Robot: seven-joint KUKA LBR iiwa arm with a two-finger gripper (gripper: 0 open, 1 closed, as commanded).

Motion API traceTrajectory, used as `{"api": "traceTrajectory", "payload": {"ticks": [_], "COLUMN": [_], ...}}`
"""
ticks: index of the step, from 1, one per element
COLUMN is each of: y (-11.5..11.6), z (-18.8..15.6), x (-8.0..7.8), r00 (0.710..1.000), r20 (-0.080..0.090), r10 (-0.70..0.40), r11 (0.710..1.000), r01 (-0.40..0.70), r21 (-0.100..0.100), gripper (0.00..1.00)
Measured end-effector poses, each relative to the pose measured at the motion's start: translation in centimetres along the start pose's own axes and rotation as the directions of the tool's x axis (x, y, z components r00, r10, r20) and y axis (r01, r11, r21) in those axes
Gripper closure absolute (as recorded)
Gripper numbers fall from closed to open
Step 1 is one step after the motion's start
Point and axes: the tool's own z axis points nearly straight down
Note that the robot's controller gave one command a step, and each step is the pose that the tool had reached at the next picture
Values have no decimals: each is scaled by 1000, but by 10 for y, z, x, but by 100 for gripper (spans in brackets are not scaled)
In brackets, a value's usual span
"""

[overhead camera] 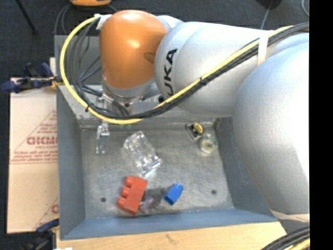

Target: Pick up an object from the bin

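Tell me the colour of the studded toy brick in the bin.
Orange-red; the toy brick shows best in the camera view, beside a blue block.

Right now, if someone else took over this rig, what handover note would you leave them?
Hand: at the upper-left corner of the bin as the camera sees it. No thing is seen in its grip.
Things: a clear crumpled plastic piece lies nearest, just right of the hand. A red brick, a greyish translucent piece and a blue block sit together by the lower wall. A small brass-coloured piece and a clear round piece lie by the upper wall, further right.
Done: nothing has been lifted yet.
Left: grasp one thing and lift it out.
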Motion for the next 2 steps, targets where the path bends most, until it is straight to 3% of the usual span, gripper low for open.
{"api": "traceTrajectory", "payload": {"ticks": [1,2], "y": [-101,-136], "z": [98,133], "x": [44,78], "r00": [1000,1000], "r20": [-4,11], "r10": [-24,-9], "r11": [1000,1000], "r01": [24,9], "r21": [5,-4], "gripper": [0,0]}}
